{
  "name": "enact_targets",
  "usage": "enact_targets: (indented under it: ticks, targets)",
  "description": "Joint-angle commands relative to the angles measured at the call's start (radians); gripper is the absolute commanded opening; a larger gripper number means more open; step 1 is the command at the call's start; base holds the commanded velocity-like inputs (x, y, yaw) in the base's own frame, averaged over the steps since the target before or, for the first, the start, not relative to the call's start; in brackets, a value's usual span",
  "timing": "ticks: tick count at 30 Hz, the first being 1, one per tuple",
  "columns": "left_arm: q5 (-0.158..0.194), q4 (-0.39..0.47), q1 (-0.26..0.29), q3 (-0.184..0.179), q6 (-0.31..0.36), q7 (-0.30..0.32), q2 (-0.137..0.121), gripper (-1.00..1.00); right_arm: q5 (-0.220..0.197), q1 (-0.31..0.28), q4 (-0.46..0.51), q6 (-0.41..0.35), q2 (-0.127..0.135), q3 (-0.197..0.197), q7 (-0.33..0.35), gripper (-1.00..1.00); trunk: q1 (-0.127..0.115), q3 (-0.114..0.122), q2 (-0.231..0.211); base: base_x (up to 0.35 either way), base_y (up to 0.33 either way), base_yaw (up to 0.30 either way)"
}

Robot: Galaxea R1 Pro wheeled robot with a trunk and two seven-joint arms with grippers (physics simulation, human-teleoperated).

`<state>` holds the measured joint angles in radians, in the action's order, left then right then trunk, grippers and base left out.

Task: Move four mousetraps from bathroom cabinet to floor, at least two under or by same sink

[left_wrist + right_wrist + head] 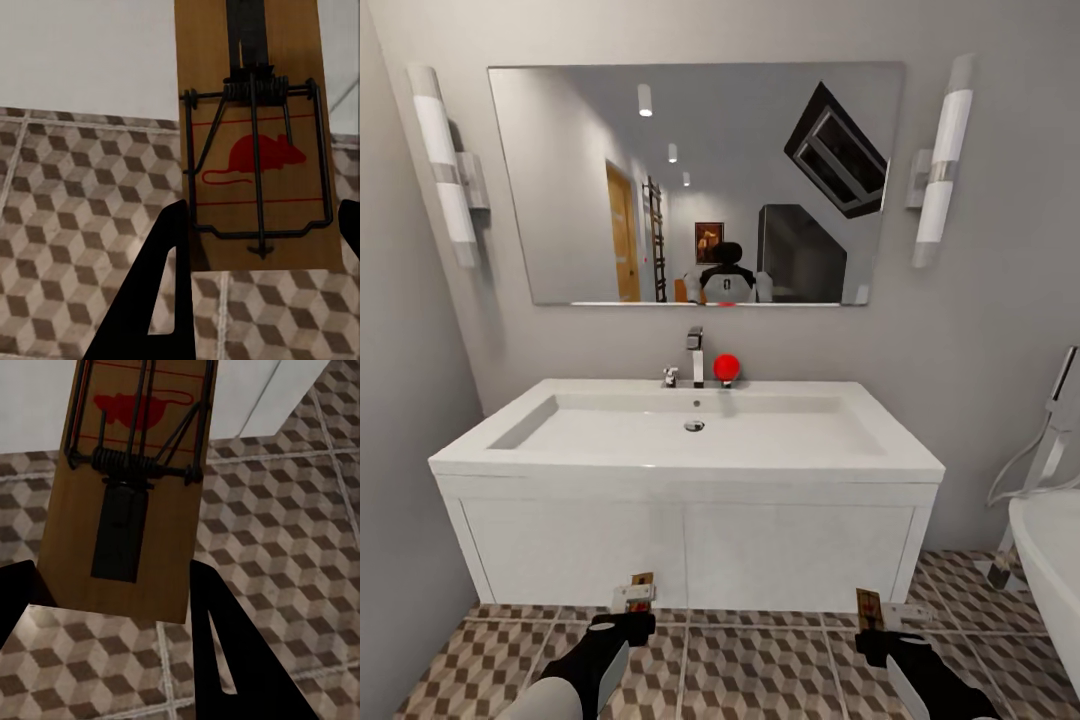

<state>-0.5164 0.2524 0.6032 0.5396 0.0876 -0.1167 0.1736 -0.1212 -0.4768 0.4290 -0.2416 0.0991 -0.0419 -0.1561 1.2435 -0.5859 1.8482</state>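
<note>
traps in hand: your left gripper (622, 622) grasps one mousetrap (255, 142), right gripper (882, 640) another mousetrap (131, 487), low before the bathroom sink (690, 440); neither rests on the bathroom floor (760, 670) yet.

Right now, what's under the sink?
Under the bathroom sink is cube-patterned floor, with no mousetraps at its front edge. The cabinet front hides whatever lies further back.

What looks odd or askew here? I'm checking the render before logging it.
A red ball sits on the sink ledge beside the tap, unusual there. Otherwise each tool holds a mousetrap above the floor: left trap, right trap.
</note>
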Motion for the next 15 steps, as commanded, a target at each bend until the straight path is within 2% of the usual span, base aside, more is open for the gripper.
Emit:
enact_targets:
  ticks: [1,9,11,15]
  targets:
    - [-0.006,0.003,0.0,0.002,0.004,0.001,0.001,-1.0,-0.014,0.0,0.001,0.0,0.001,-0.004,-0.003,-1.0,0.004,-0.004,0.008,0.0,0.0,0.0]
    - [-0.007,0.004,0.0,0.001,-0.01,0.007,0.001,-1.0,-0.017,0.0,-0.001,0.024,-0.004,-0.003,-0.005,-1.0,0.035,-0.029,0.064,0.0,0.0,0.0]
    - [-0.008,0.009,0.0,0.0,-0.013,0.008,0.001,-1.0,-0.017,0.0,-0.001,0.06,-0.018,-0.003,-0.005,-1.0,0.042,-0.036,0.078,0.0,0.0,0.0]
    - [-0.008,0.039,0.0,-0.003,-0.015,0.009,0.001,-1.0,-0.017,0.0,-0.001,0.097,-0.062,-0.004,-0.003,-1.0,0.058,-0.048,0.106,0.0,0.0,0.0]
